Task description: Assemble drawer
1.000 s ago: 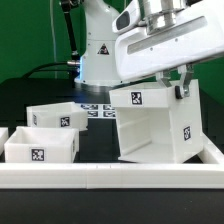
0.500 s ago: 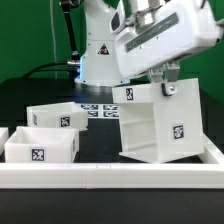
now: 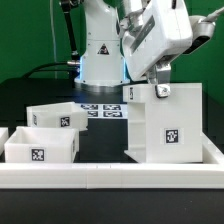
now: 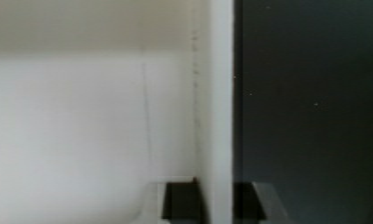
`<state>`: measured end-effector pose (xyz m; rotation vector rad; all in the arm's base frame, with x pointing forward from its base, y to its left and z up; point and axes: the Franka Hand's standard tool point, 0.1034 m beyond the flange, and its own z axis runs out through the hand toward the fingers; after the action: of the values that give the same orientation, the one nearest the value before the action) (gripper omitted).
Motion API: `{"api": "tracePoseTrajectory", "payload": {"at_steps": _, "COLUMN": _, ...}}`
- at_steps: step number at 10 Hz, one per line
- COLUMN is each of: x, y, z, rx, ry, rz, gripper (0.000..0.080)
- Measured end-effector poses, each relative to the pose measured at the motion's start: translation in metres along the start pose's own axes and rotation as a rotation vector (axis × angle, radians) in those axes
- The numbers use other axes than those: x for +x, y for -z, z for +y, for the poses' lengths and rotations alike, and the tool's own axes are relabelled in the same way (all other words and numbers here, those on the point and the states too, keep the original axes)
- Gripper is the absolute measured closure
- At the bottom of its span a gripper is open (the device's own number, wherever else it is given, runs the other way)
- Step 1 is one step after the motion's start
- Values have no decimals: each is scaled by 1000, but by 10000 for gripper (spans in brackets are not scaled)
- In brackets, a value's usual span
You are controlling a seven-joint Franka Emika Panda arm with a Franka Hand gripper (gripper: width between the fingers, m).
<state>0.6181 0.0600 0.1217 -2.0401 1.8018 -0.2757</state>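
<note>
Well, in the exterior view the drawer looks barely begun. The housing (image 3: pixel 168 122) stands upright on the table at the exterior view's right, with the gripper (image 3: pixel 160 88) at its top wall. The rear tray (image 3: pixel 58 116) and front tray (image 3: pixel 40 147) sit on the exterior view's left, both empty, neither slid in. In the wrist view, the fingers (image 4: pixel 179 202) clamp a thin white housing wall. The housing's inside seems empty, though I can't be sure.
</note>
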Motion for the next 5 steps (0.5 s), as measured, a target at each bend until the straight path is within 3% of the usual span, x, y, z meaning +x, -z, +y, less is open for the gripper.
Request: {"api": "tracePoseTrajectory", "payload": {"at_steps": 5, "x": -16, "y": -10, "z": -6, "rx": -9, "ry": 8, "rz": -24, "gripper": 742}}
